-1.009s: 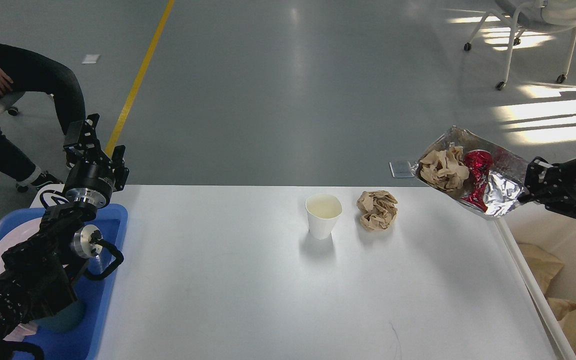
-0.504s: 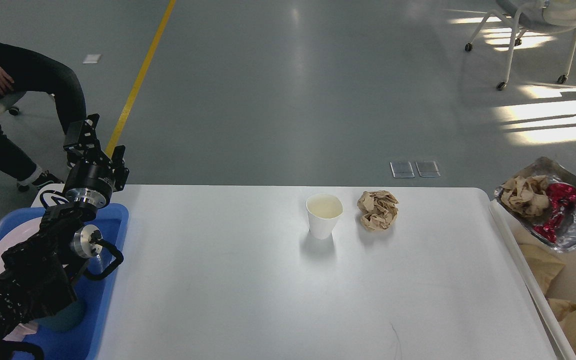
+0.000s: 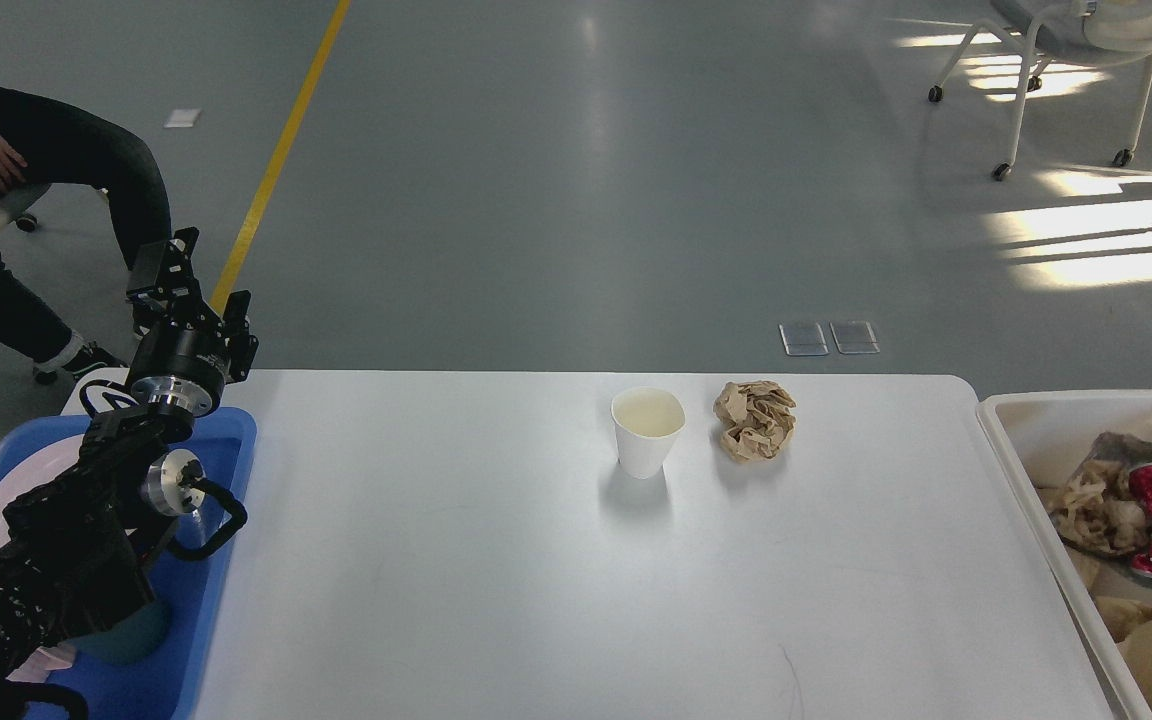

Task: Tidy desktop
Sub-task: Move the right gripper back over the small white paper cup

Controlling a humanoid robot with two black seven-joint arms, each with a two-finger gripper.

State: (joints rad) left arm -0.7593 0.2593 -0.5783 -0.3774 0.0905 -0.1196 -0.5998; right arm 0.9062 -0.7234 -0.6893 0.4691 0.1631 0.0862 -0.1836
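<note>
White worktop [image 3: 496, 560] fills the middle, a paper cup [image 3: 647, 430] and crumpled brown wad [image 3: 756, 419] awaiting removal near its far edge. Foil tray [image 3: 1151, 515] dumped in right bin [image 3: 1036, 415]. Left claw [image 3: 168, 272] parked above blue tray [image 3: 206, 600], finger state unclear; right claw unseen.

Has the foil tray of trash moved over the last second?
Yes. The foil tray went right and down, from above the desktop corner into the off-white bin.

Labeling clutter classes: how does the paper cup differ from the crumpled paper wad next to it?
The paper cup is white, smooth and upright with an open top; the paper wad is brown, wrinkled and shapeless. The cup stands taller. Both sit on the desktop, side by side, apart.
</note>
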